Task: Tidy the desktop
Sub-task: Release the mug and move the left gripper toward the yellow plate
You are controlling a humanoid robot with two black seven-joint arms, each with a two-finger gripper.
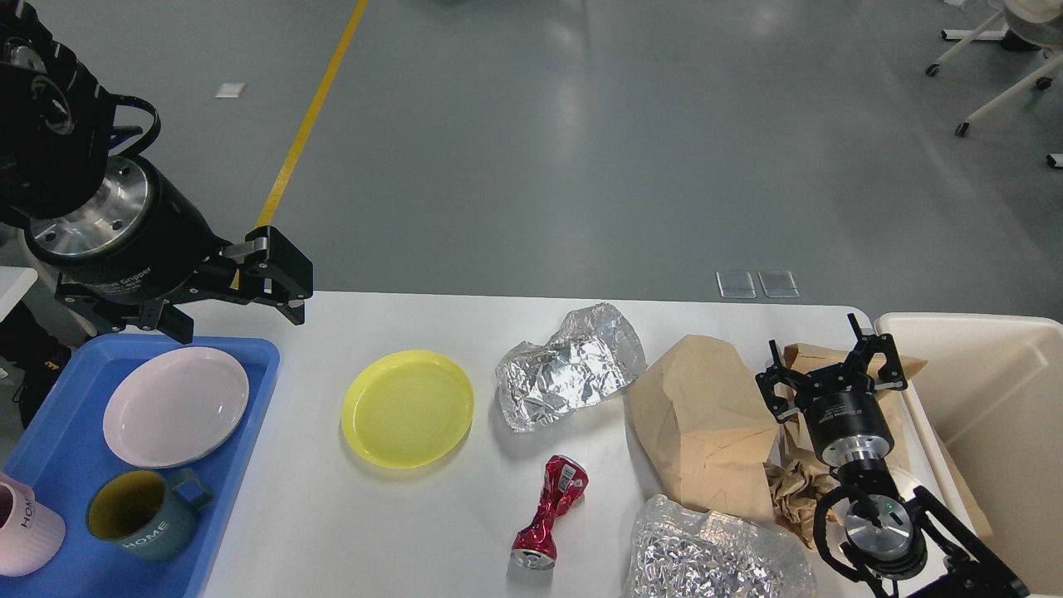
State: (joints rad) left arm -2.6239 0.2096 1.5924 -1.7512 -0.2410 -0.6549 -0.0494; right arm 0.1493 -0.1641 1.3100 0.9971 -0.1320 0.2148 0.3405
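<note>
The white desktop (332, 523) carries a yellow plate (407, 407), a crumpled foil sheet (573, 365), a crushed red can (551, 511), a brown paper bag (706, 423), a silvery crumpled wrapper (714, 561) and a wad of brown paper (789, 490). My left gripper (232, 301) hangs open and empty above the desktop's far left corner, just beyond the blue tray (58, 415). My right gripper (830, 370) stands open at the right, over brown paper beside the bag, holding nothing.
In the blue tray lie a pink plate (176, 405), a teal mug (145, 513) and a pink mug (25, 536). A cream bin (996, 399) stands off the desktop's right end. Grey floor with a yellow line lies beyond.
</note>
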